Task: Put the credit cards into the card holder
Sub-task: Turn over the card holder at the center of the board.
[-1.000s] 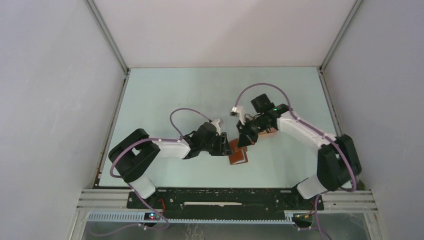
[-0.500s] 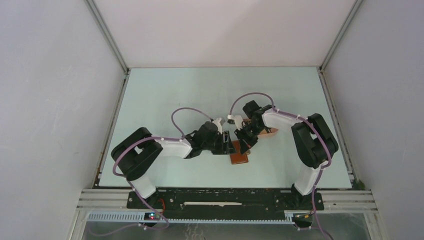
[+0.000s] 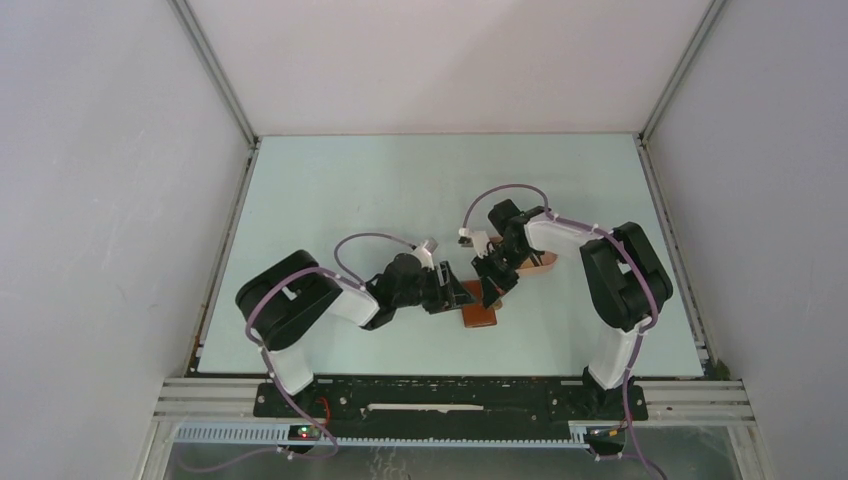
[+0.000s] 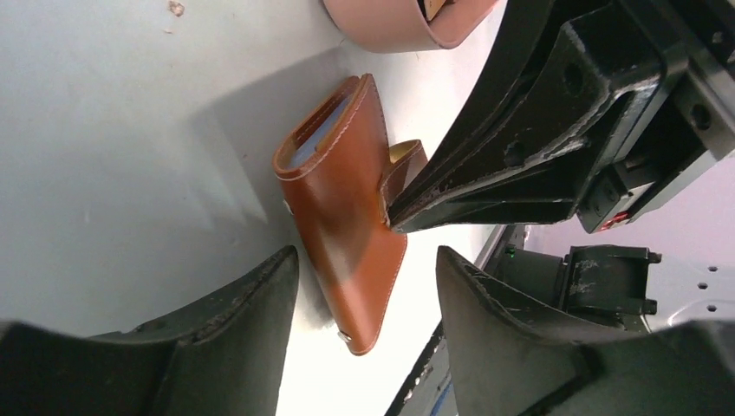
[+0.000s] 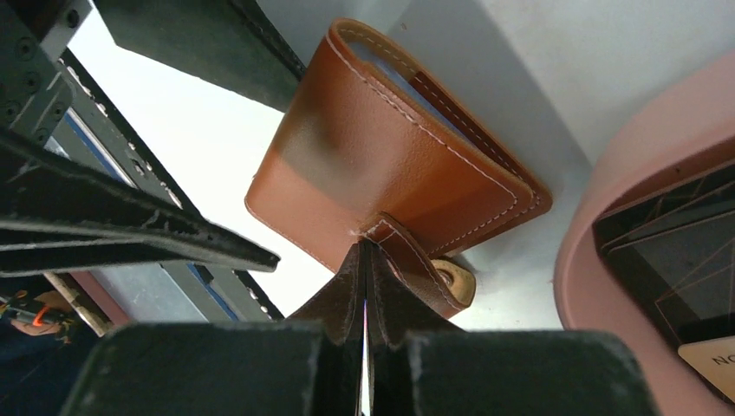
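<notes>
The reddish-brown card holder [image 3: 480, 316] lies folded on the table; a light blue edge shows inside its fold [image 4: 317, 139]. My left gripper [image 3: 461, 297] is open, its two fingers [image 4: 251, 303] either side of the holder's near corner [image 4: 347, 208], not touching it. My right gripper [image 3: 491, 293] is shut, its tips [image 5: 364, 249] against the holder's edge [image 5: 381, 147] at the base of the snap tab [image 5: 436, 270]. A black card [image 5: 685, 251] and a white card corner [image 5: 716, 355] lie in the pink tray. Other cards are hidden.
The pink oval tray [image 3: 542, 263] stands just right of the card holder, close to my right wrist; it also shows in the left wrist view [image 4: 390, 16]. The two grippers are very close, facing each other over the holder.
My right arm has folded in and brought its shut gripper down to the holder's tab edge. My left arm has drawn its elbow in, its gripper staying open at the holder.
</notes>
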Robot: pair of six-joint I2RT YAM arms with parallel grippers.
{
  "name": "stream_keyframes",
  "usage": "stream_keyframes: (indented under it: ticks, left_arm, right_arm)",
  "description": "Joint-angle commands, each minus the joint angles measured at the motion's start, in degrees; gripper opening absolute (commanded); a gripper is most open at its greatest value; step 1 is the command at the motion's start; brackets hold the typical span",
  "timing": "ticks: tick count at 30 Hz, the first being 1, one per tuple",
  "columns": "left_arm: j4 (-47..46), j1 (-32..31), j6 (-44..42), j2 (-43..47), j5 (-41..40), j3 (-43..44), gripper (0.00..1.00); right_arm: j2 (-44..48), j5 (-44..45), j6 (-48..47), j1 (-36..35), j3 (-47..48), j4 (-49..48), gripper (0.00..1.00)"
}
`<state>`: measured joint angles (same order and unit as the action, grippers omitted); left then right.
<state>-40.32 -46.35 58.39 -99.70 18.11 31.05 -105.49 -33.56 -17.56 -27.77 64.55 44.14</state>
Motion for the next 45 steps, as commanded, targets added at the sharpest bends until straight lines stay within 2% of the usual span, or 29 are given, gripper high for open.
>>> stream_keyframes:
  ticks: [1, 12, 16, 19, 23, 25, 27, 29, 31, 32, 34, 35, 37, 39, 41, 45]
  left_arm:
    - [-6.3, 0.0, 4.3, -4.3, 1.8, -1.1, 0.62]
    - [-14.1, -0.1, 5.2, -10.2, 4.0, 0.1, 0.22]
    - [-15.2, 0.0, 1.8, -5.1, 3.1, -3.8, 0.14]
    - [-8.7, 0.0, -4.3, 2.9, 1.4, -6.3, 0.12]
    - [11.8, -0.8, -19.2, 17.8, -5.3, -5.5, 0.11]
    - [25.3, -3.0, -27.7, 25.6, -13.0, -2.6, 0.11]
    - [34.9, -5.9, -35.1, 31.4, -20.7, 0.7, 0.10]
    - [39.4, -8.9, -42.1, 35.7, -26.4, 2.5, 0.09]
    - [41.3, -12.5, -50.2, 38.0, -33.0, 3.0, 0.08]
    - [41.3, -14.5, -54.1, 38.8, -36.2, 3.0, 0.08]
    - [39.6, -18.9, -63.2, 39.7, -41.6, 2.3, 0.06]
    - [37.4, -21.2, -68.3, 40.0, -44.4, 1.6, 0.05]
    - [32.3, -25.2, -78.4, 40.2, -48.9, -0.6, 0.00]
    - [24.8, -28.2, -89.0, 40.7, -51.7, -3.8, 0.00]
    - [18.9, -30.2, -100.7, 41.3, -52.4, -6.0, 0.00]
    - [13.7, -33.3, -112.8, 41.3, -53.0, -6.9, 0.00]
  right_arm:
    - [-3.2, 7.6, -2.0, 1.9, -0.9, -0.5, 0.01]
    - [-1.7, 5.0, -3.2, 2.6, -0.9, 0.3, 0.01]
    - [3.3, -1.1, -6.7, 4.4, -0.9, 2.4, 0.03]
    - [9.3, -8.8, -12.5, 6.4, -0.9, 6.4, 0.05]
    - [18.5, -17.7, -19.7, 10.7, -0.4, 11.0, 0.06]
    - [23.4, -19.9, -22.1, 12.9, -0.3, 12.0, 0.06]
    - [28.5, -21.1, -22.8, 14.7, -0.4, 11.2, 0.07]
    - [33.8, -20.8, -21.7, 16.2, -1.3, 7.4, 0.08]
    - [38.8, -18.1, -19.7, 16.8, -3.2, 1.0, 0.13]
    - [41.3, -16.3, -17.4, 17.0, -4.3, -2.4, 0.25]
    - [42.3, -13.1, -7.9, 17.6, -6.3, -9.5, 0.67]
    - [41.1, -14.8, -5.8, 17.9, -6.2, -9.3, 0.74]
    - [37.0, -21.3, -3.7, 17.9, -5.1, -7.2, 0.75]
    - [31.9, -26.5, -0.3, 17.8, -4.0, -5.7, 0.69]
    - [27.4, -31.2, -0.1, 17.7, -3.0, -3.3, 0.67]
    - [21.8, -36.9, 0.4, 15.6, -3.0, -1.7, 0.70]
